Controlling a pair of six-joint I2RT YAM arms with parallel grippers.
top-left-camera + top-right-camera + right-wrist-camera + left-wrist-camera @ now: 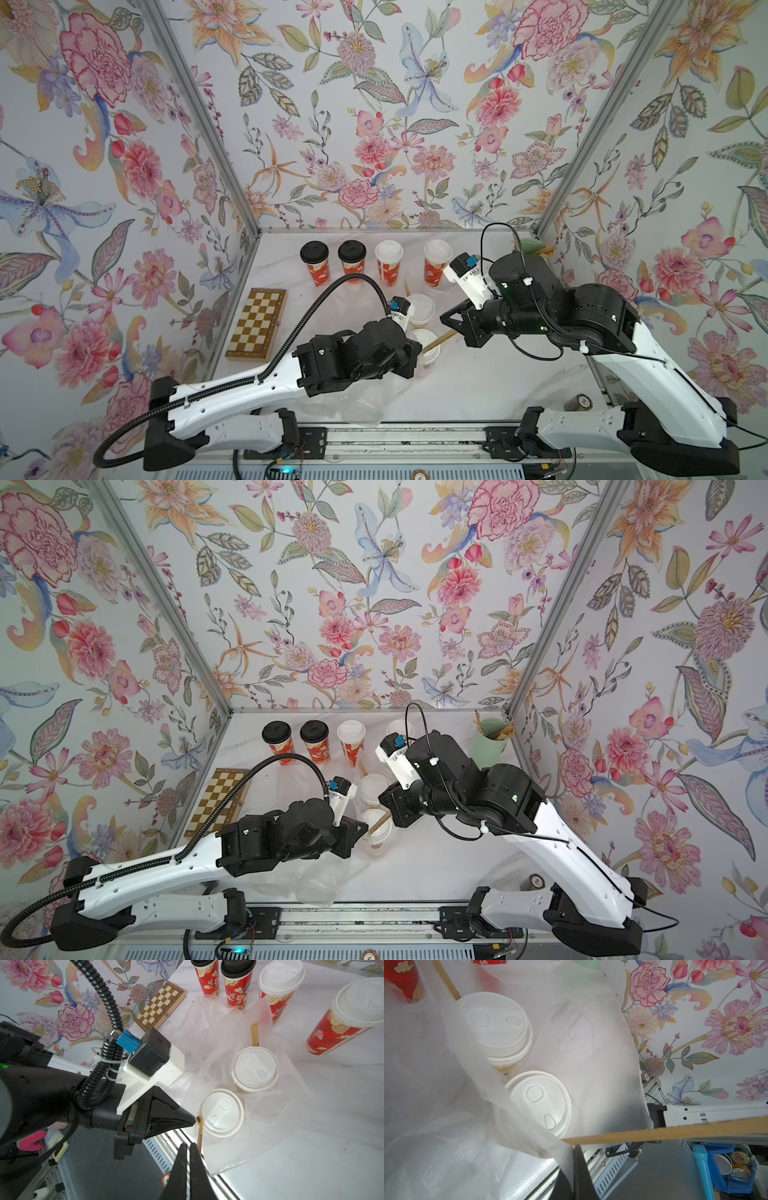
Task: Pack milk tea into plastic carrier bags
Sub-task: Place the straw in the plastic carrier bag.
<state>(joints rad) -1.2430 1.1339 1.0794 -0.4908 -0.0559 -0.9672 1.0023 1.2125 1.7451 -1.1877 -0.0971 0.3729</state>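
The left gripper [192, 1121] is pinched shut on the rim of the bag [259, 1136], holding the thin film up at one edge of its mouth. The right gripper [188, 1145], just outside that same edge, has its jaws pressed together on a brown stick [664, 1131] — the stick's other end reaches the bag's rim beside the nearer of two white-lidded cups [222, 1112], which stand upright inside the bag, close together. Beyond the bag four more cups [352, 255] stand in a row, two black-lidded and two white-lidded. A second stick [254, 1034] lies at the bag's far side, and a chessboard [257, 324] lies on the bag's left-arm side — close beside it.
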